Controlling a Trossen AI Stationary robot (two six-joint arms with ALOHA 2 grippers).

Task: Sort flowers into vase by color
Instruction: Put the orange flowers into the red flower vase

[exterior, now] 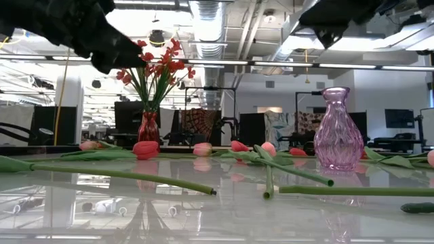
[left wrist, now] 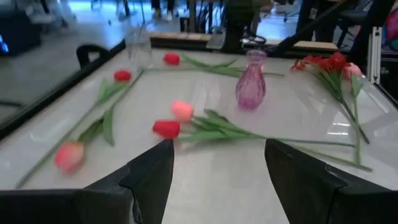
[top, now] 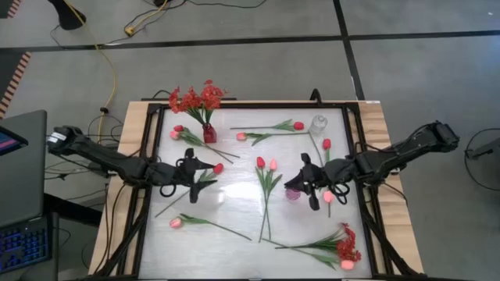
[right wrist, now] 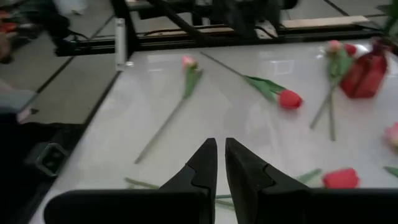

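The left claw (top: 205, 165) hovers left of centre in the high view with its fingers spread wide and nothing between them. The right claw (top: 301, 181) hangs right of centre, its fingers drawn nearly together and empty. Just beside it stands a purple vase (top: 293, 193), which the low view shows holding no flowers.

Out from the claws, loose stems lie across the white counter (top: 234, 207):
- A pair of red and pink tulips (top: 266, 164) sits at the middle.
- A pink tulip (top: 176, 222) lies at lower left.
- A red tulip (top: 218, 168) lies just right of the left claw.
- More tulips lie along the top, near a clear vase (top: 318, 125) at upper right that looks empty.
- A bushy red spray (top: 345, 246) lies flat at lower right, with a pink tulip head just below it.

Only the red vase (top: 209, 134) at upper left is filled — it holds an upright red spray (top: 195, 97).

Judging by this, the sorting is barely begun. One bunch is placed, the purple and clear vases wait, and nearly all the flowers are yet to be lifted — neither claw has one in hand.
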